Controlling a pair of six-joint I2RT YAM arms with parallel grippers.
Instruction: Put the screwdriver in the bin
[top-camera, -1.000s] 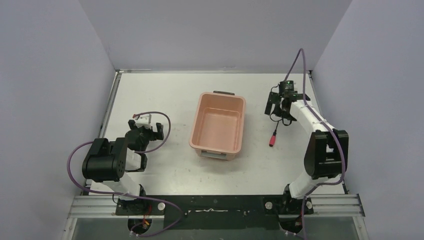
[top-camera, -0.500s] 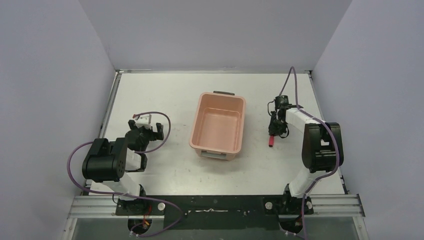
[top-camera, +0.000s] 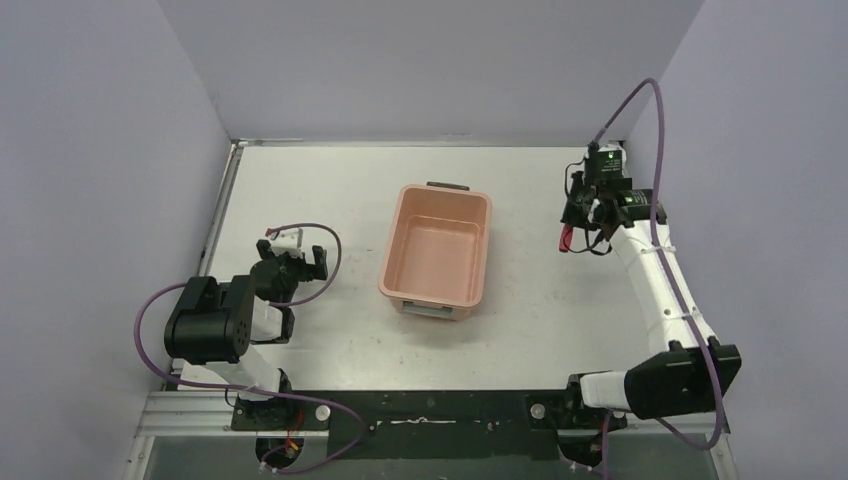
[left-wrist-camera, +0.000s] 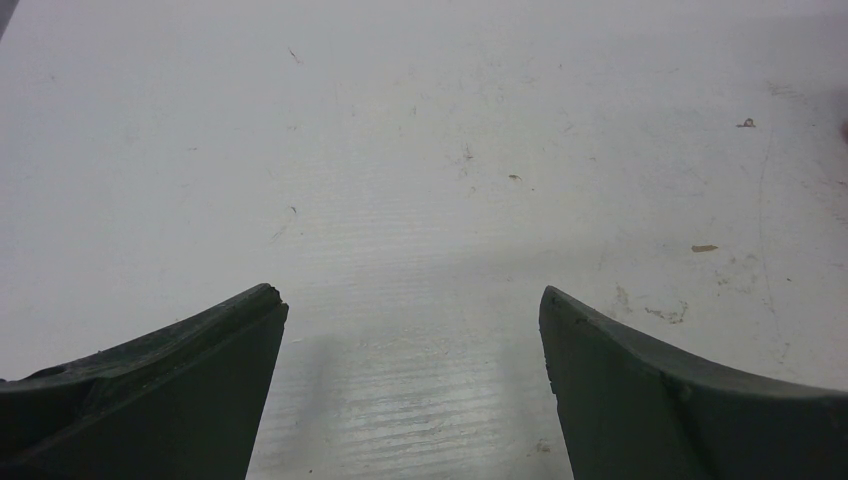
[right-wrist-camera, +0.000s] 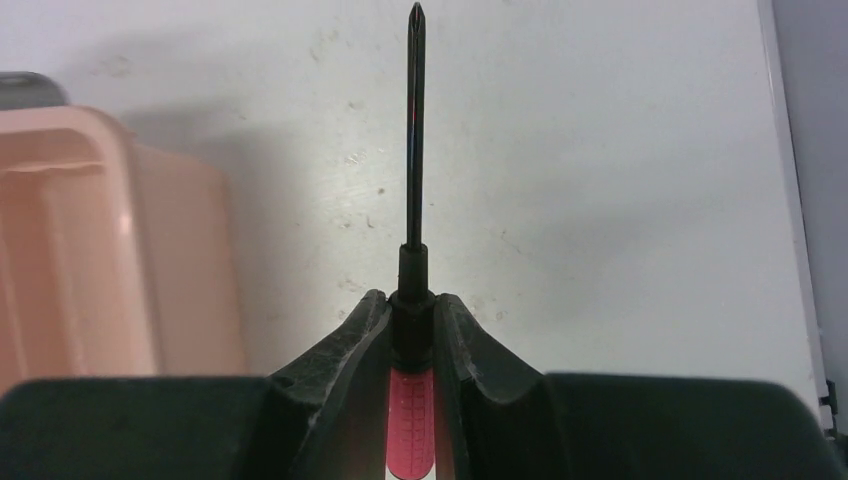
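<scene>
Pale lilac walls (top-camera: 430, 60) are closing in a white worktop (top-camera: 330, 180) on three sides, and its scuffed surface is showing small marks in both wrist views. At the middle of the worktop the bin (top-camera: 438, 255) is sitting with its long sides running from the near edge toward the far edge and its dark handle at the far short end. Nothing is lying inside it.

Toward the far right corner, the right tool (right-wrist-camera: 412, 305) is pinching the screwdriver (right-wrist-camera: 412, 270). Its two dark fingers (right-wrist-camera: 340, 370) are pressing on the top of the red handle and the black collar. The thin black shaft is sticking straight out past the fingertips, with its tip over bare worktop. In the right wrist view the bin's rounded corner is showing at the left, well apart from the shaft. So the screwdriver is outside the bin, between the bin and the right edge. A purple cable (top-camera: 655, 110) is arching above the right arm.

Near the left edge, the left tool (left-wrist-camera: 412, 300) is hanging over bare worktop with its fingers (left-wrist-camera: 180, 360) spread wide and gripping nothing.
</scene>
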